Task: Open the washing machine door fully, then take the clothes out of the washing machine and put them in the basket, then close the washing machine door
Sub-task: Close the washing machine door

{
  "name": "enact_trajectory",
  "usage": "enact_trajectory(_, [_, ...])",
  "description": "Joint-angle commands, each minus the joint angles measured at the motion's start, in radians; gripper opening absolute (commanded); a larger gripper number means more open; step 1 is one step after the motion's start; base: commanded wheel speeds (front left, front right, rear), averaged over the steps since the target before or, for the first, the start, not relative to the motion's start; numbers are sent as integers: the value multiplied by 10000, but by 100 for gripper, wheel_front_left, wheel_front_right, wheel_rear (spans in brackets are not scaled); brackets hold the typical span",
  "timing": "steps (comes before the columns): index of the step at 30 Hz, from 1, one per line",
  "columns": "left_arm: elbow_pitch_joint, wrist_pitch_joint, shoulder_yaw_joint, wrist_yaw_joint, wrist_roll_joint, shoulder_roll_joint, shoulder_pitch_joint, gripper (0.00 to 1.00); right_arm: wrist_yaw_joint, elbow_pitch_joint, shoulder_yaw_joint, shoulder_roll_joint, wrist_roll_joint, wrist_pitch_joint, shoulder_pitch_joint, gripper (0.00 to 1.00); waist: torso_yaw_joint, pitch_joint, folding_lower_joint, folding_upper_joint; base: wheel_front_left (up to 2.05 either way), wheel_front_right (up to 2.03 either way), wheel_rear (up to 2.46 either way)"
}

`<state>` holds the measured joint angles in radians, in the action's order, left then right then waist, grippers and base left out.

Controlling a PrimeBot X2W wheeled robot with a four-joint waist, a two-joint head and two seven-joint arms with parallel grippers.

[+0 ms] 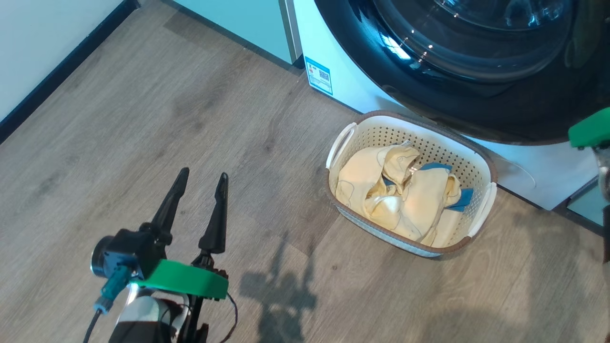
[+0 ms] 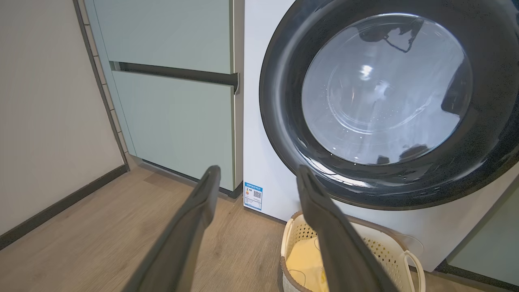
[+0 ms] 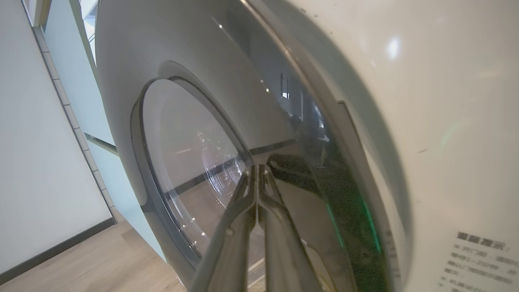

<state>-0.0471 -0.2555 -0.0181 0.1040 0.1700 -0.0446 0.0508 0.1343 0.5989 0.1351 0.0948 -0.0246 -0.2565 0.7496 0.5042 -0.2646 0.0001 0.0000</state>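
Right gripper (image 3: 256, 168), fingers pinched together, pointing tips-first right up against washing machine door (image 3: 190, 162), looking near flush. Left gripper (image 1: 203, 172), spread wide, hanging well off, left of basket (image 1: 381, 116). Clothes (image 1: 405, 200) lying inside.

The washer (image 1: 329, 57) stands at the back right, its door (image 1: 476, 95) lying against its front. A cabinet (image 1: 238, 19) stands just left of it, with a wall (image 1: 38, 43) further left. A sticker (image 1: 318, 75) sits at the washer's lower left corner. The basket (image 1: 429, 145) stands on the floor (image 1: 190, 119) just before the washer, below the door, with the clothes (image 1: 405, 195) in it. The left gripper (image 1: 203, 173) hangs over the floor well left of the basket. The right gripper (image 3: 256, 168) points across the door from its right side
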Motion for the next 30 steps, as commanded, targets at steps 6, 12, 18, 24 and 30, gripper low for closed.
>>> enact_trajectory(6, [-220,-63,216,-25,173,-59,384,100,-36,84,323,41,89,-53,821,0,13,-12,-1,0,0,0,0])
enact_trajectory(12, [-149,-63,196,-92,180,-58,367,100,-36,234,176,-62,-28,-53,809,0,-13,76,-1,0,0,0,0])
enact_trajectory(18, [-94,-63,279,-72,61,-57,253,100,-36,-71,-701,-198,-410,-53,59,0,-171,326,-1,0,0,0,0])
enact_trajectory(24, [-79,-63,342,-4,-102,-57,109,100,-36,-1093,-1578,-311,-888,-53,-1306,0,-626,654,-1,0,0,0,0])
enact_trajectory(30, [-79,-63,480,94,-280,-61,2,100,-36,-2679,-2225,-386,-1246,-53,-3007,0,-1416,964,-1,0,0,0,0])
